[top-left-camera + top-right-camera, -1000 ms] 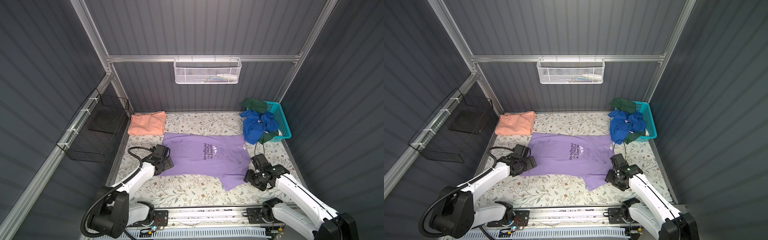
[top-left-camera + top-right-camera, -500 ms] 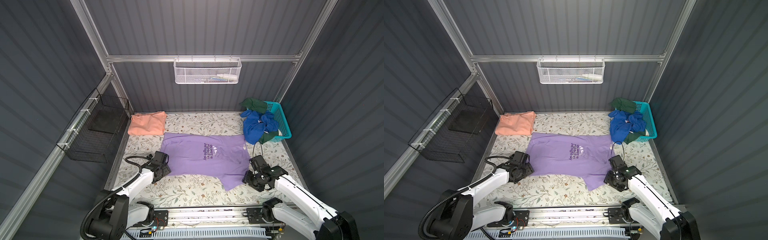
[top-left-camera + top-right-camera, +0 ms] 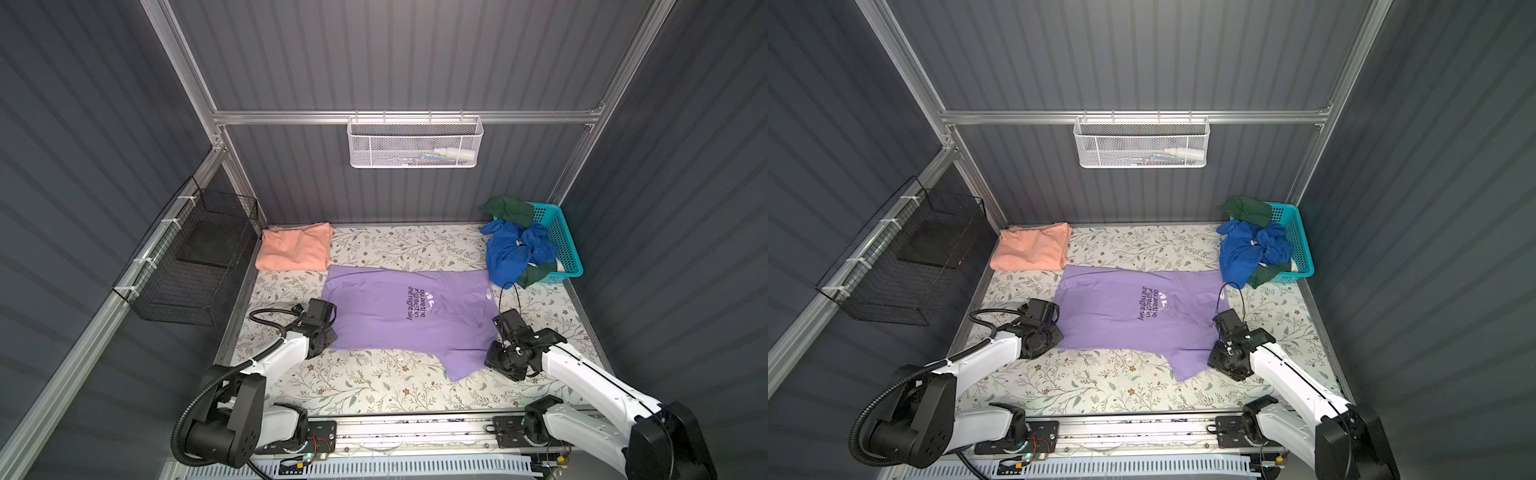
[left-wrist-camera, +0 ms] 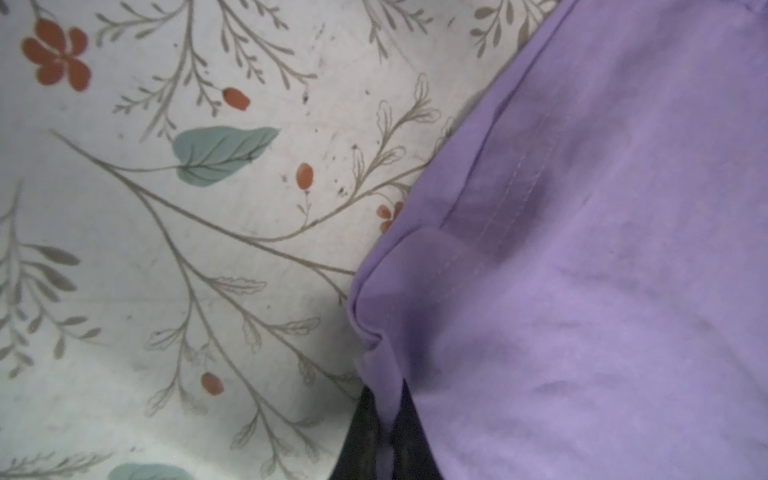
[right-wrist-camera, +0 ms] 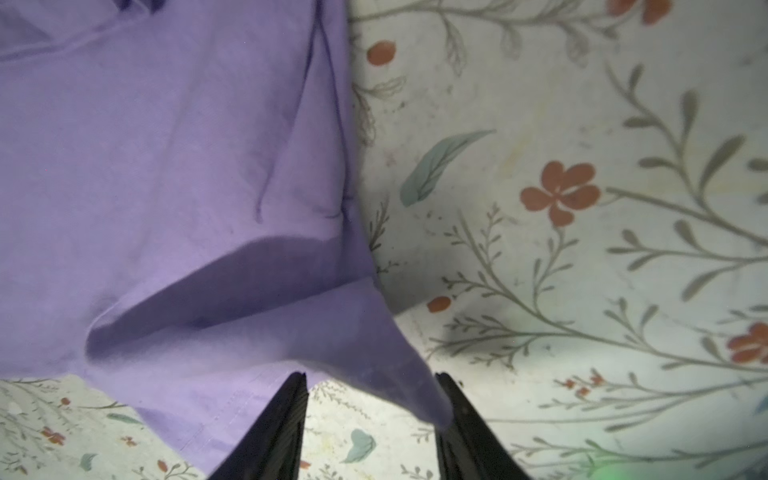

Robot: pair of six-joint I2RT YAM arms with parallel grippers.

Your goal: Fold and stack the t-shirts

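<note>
Left fingers (image 4: 365, 440): clamped on tee (image 3: 395, 316) hem corner.
Right fingers (image 5: 282, 428): apart, straddling a raised fold.
Long axis: tee spans arm to arm.

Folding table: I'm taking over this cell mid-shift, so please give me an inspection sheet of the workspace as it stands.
Surface: floral cloth, lying flat; small dark specks show in the wrist views.
Job's things: lavender t-shirt spread out, print up, not folded; salmon t-shirt folded at the far left corner.
Clutter: blue garment and green garment spill out of the turquoise basket, far right.
Grippers: left gripper shut on the lavender t-shirt's edge; right gripper open, a fold of that shirt between its jaws.
Cables: black cable loops at the left wrist; thin cable arches by the right wrist.
Surroundings: white mesh basket on the back rail; black wire basket on the left wall.
</note>
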